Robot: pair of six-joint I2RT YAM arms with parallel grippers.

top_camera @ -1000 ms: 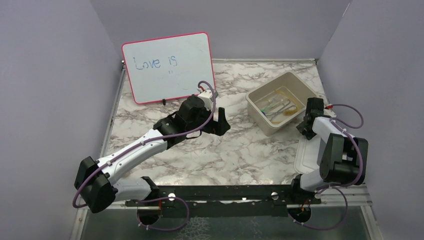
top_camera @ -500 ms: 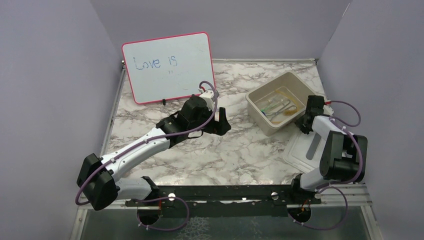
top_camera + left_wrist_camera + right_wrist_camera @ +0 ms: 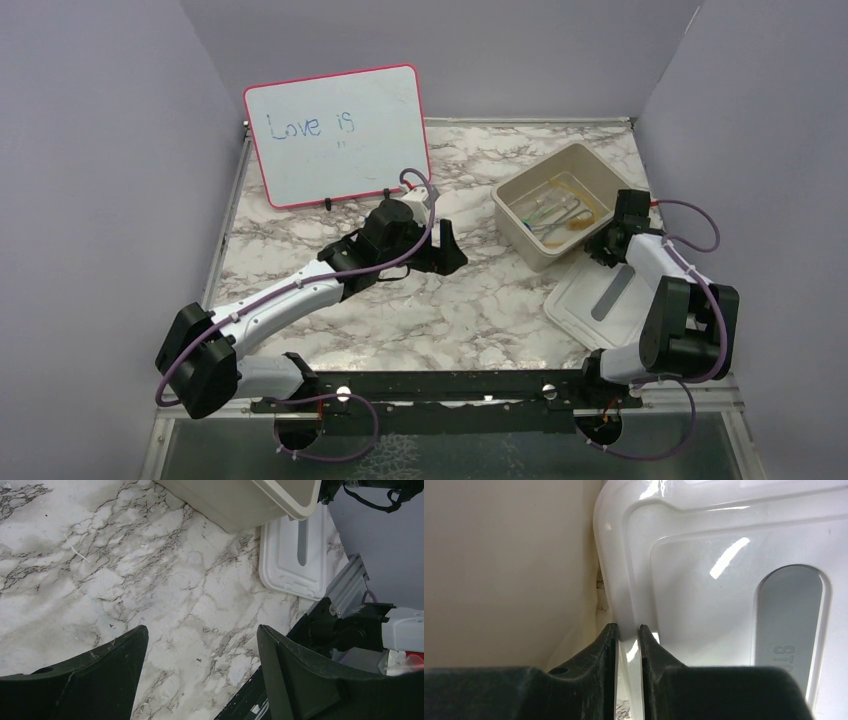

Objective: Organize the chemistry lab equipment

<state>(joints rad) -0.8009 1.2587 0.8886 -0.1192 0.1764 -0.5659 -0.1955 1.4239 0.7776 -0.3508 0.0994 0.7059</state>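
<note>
The lab items lie inside the beige tub at the back right: clear tubes, amber hose and thin wire tongs. My right gripper is shut on the edge of the white lid, right beside the tub's near corner; the right wrist view shows the lid's rim pinched between the fingers, with the tub wall to the left. My left gripper is open and empty above the marble, left of the tub. The lid also shows in the left wrist view.
A pink-framed whiteboard stands at the back left. Purple walls enclose the table on three sides. The black rail runs along the near edge.
The right gripper has dragged the lid leftward and turned it, so it now lies angled in front of the tub. The left gripper has shifted slightly right.
</note>
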